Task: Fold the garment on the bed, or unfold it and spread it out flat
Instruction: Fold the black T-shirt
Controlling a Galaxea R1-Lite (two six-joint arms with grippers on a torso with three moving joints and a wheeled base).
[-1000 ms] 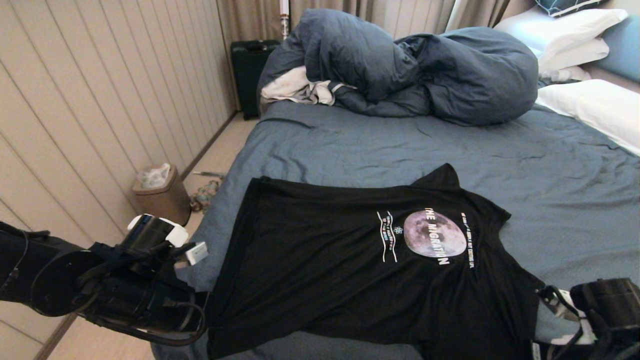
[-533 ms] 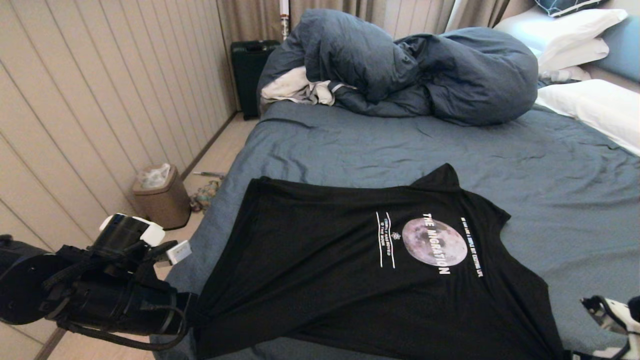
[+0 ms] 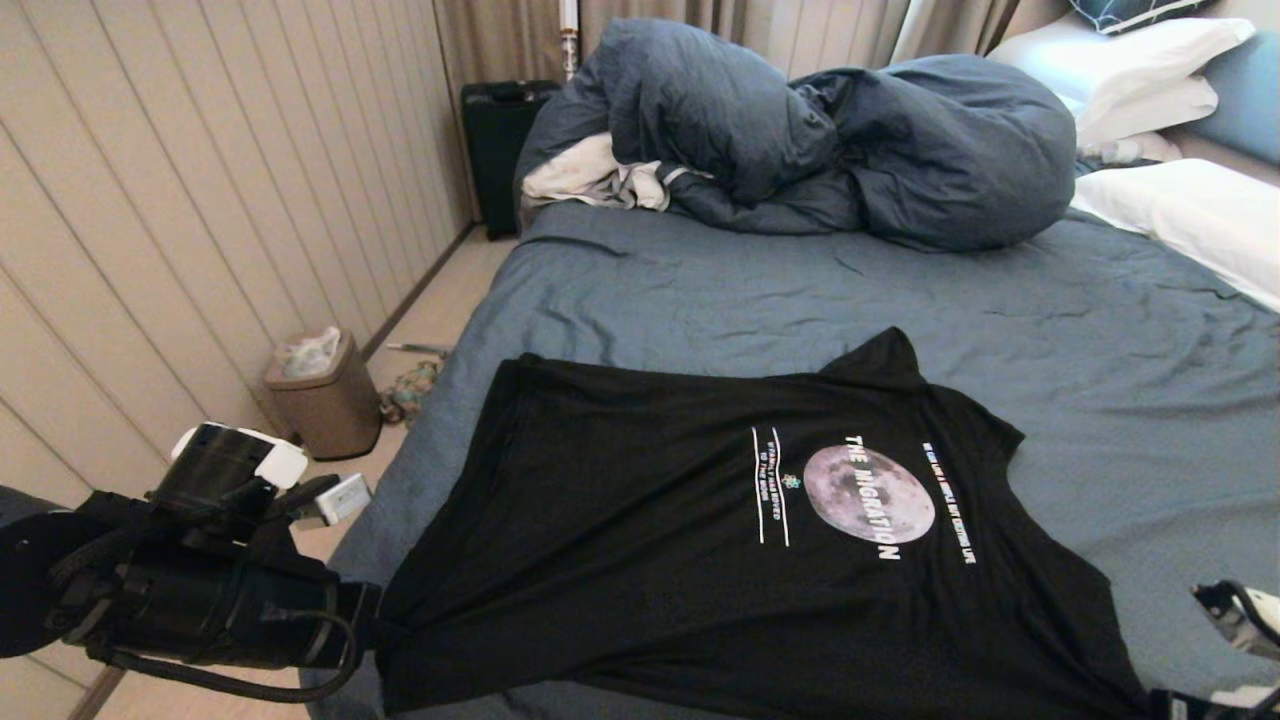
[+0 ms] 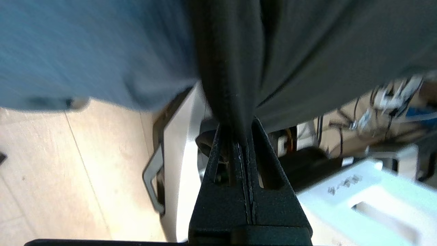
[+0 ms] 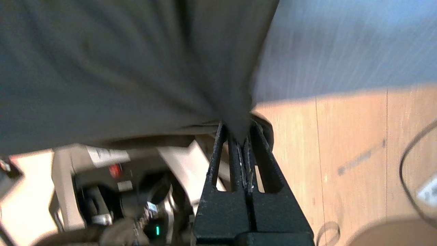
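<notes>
The garment (image 3: 680,540), a black T-shirt with a grey moon print and white lettering, lies spread on the near part of the bed (image 3: 760,290). It is stretched taut towards me. My left gripper (image 3: 378,630) is shut on its near left hem corner, beyond the bed's near left edge. The wrist view shows black fabric (image 4: 222,68) pinched in that gripper (image 4: 236,135). My right gripper (image 5: 237,136) is shut on the garment's near right corner (image 5: 136,68). In the head view only a bit of the right arm (image 3: 1235,615) shows at the lower right.
A bulky dark-blue duvet (image 3: 800,130) and a white cloth (image 3: 590,175) are piled at the bed's far end, with white pillows (image 3: 1180,200) at the far right. A bin (image 3: 320,395) and a black case (image 3: 500,140) stand on the floor by the panelled wall.
Both arms have pulled back towards me and outward, drawing the garment's near edge over the bed's edge and stretching it. The right arm has nearly left the head view.
</notes>
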